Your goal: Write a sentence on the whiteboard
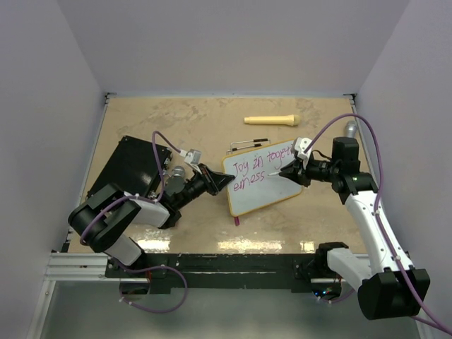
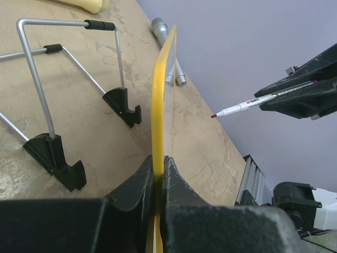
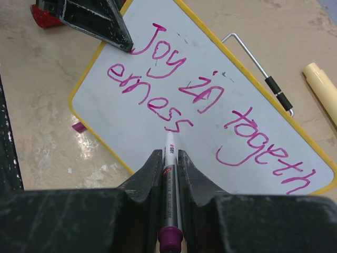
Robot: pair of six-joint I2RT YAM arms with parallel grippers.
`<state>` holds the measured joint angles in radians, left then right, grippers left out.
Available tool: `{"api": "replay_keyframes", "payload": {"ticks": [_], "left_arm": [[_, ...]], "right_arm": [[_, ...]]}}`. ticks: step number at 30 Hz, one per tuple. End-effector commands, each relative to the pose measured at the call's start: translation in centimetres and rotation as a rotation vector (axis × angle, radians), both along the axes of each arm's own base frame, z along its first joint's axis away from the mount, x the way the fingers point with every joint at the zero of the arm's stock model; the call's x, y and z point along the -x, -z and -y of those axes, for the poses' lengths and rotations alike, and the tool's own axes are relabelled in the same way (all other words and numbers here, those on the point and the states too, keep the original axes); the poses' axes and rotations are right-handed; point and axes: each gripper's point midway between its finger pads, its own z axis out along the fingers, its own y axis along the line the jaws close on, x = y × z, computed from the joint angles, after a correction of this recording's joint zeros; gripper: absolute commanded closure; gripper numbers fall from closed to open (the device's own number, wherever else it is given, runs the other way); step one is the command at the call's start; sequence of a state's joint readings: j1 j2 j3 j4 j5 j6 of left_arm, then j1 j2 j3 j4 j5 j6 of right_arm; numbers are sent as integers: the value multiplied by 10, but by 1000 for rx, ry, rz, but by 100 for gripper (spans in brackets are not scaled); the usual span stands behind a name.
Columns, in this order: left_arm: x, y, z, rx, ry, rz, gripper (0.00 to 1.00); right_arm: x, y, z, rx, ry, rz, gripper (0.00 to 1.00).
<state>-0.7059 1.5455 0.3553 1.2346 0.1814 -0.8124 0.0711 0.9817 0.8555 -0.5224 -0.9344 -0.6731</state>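
The left end effector (image 2: 158,164) is clenched on the yellow rim of the whiteboard (image 1: 263,199). It holds the board tilted up from the desk (image 1: 212,120) with the writing face turned toward the other arm. That grip probably steadies the board against pen pressure. The right end effector (image 3: 170,158) is closed around a marker (image 3: 171,182), nib forward, aimed at the blank patch just past "erness", where the next word would seem to belong. The sentence (image 3: 210,100) reads "Joy in togeth / erness" in magenta.

The right wrist and overhead views give legible lettering and the nib's place along the line. The left wrist view shows the board edge-on, where the nib appears apart from the surface, and a wire stand (image 2: 52,155) lies behind the board. The overhead view adds a black case (image 1: 131,166) and a cream handle (image 1: 272,119).
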Motion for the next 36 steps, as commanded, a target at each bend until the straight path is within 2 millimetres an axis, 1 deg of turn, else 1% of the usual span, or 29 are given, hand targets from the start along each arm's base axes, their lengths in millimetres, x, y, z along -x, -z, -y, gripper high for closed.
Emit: {"api": "replay_keyframes", "payload": {"ticks": [1,2,9,13,18,19,25,27,29,30,32,34,36], "left_arm": [[-11,-36,5,60,5,145,100],[-12,-33,5,55,3,139,100],[-18,-29,10,50,6,138,100],[-20,-23,6,40,-18,125,100],[-21,-17,4,20,-31,115,100],[-21,-14,3,10,-33,108,100],[-22,-20,0,-11,-47,128,100],[-21,-23,0,-11,-48,133,100],[-21,-22,-2,-11,-53,128,100],[-21,-21,-2,-10,-55,124,100],[-20,-19,-4,0,-61,105,100],[-17,-16,-5,2,-60,91,100],[-16,-17,-6,14,-65,78,100]], "right_arm": [[-8,-15,0,-14,9,26,100],[-10,-15,0,-17,15,27,100],[-20,-10,0,-29,42,1,100],[-25,-8,2,-30,72,1,100],[-24,-15,0,-38,63,12,100],[-21,-15,-1,-40,50,4,100],[-13,-33,-3,-28,-3,43,100],[-10,-42,-3,-28,-5,57,100],[-9,-45,-1,-33,14,61,100],[-10,-44,0,-35,29,58,100],[-16,-35,3,-33,72,42,100],[-18,-28,4,-39,92,28,100],[-20,-22,3,-53,103,22,100]]}}
